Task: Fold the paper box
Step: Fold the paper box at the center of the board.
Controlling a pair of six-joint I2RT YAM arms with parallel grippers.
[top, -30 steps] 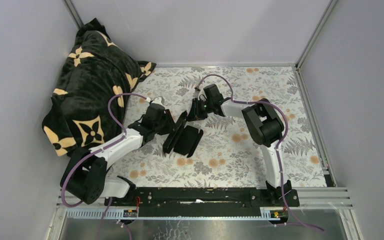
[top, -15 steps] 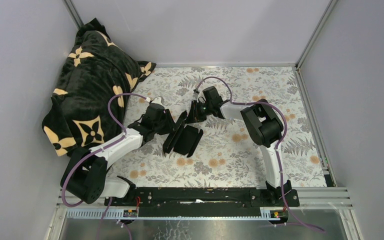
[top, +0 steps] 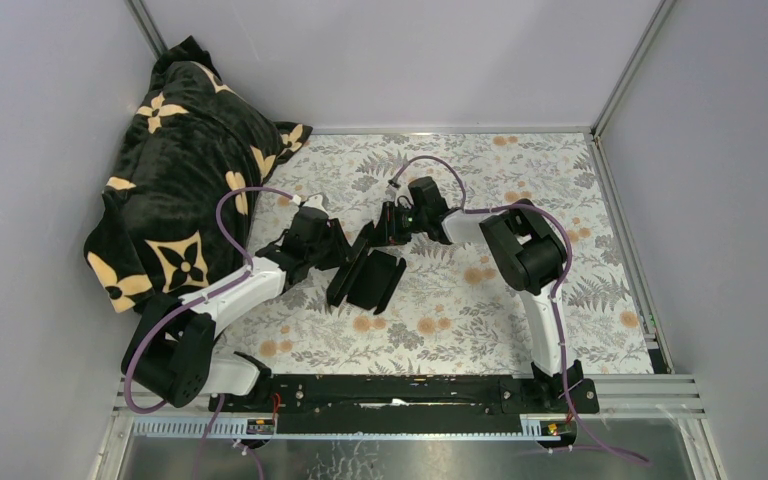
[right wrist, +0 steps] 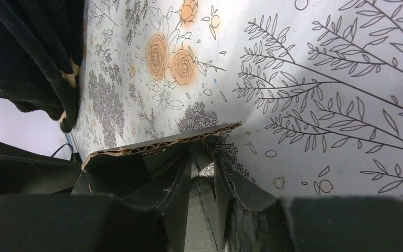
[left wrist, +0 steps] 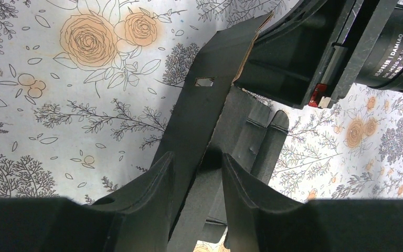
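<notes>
Two grippers meet at the box (top: 370,275), which lies mid-table on the floral cloth (top: 520,330). The left gripper (top: 343,255) is at its left edge and the right gripper (top: 382,232) at its far flap. Left wrist: the fingers (left wrist: 157,181) stand open astride a raised panel of the box (left wrist: 194,115). Right wrist: the fingers (right wrist: 181,191) flank the flap's corrugated edge, and whether they grip it cannot be told. The fold likely goes best if the left anchors firmly while the right presses along the crease. Against a second earlier, the right gripper sits nearer the flap, while the box and left arm are unchanged.
</notes>
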